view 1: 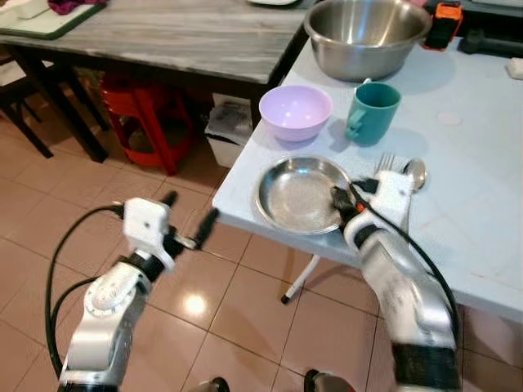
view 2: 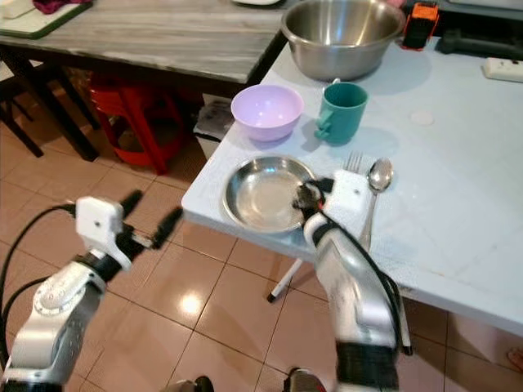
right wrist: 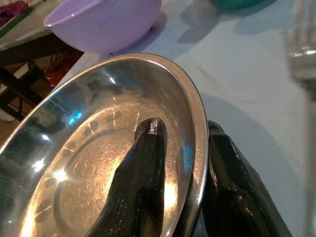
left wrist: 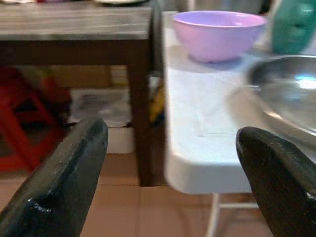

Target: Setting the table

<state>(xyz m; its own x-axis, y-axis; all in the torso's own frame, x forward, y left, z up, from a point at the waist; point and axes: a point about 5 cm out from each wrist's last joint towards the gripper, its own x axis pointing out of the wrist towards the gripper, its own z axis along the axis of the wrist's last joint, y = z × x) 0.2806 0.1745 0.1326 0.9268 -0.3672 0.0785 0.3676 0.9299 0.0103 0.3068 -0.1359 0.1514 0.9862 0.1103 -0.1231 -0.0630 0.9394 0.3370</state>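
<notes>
We find no readable text, labels, brands or numbers on anything on or around the light blue table [view 1: 474, 188]; no writing is legible.

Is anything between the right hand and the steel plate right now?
No. The right hand is already on the steel plate, one finger inside the rim and one outside, as the right wrist view shows. The fork and spoon lie on the far side of the hand, clear of the grip.
</notes>
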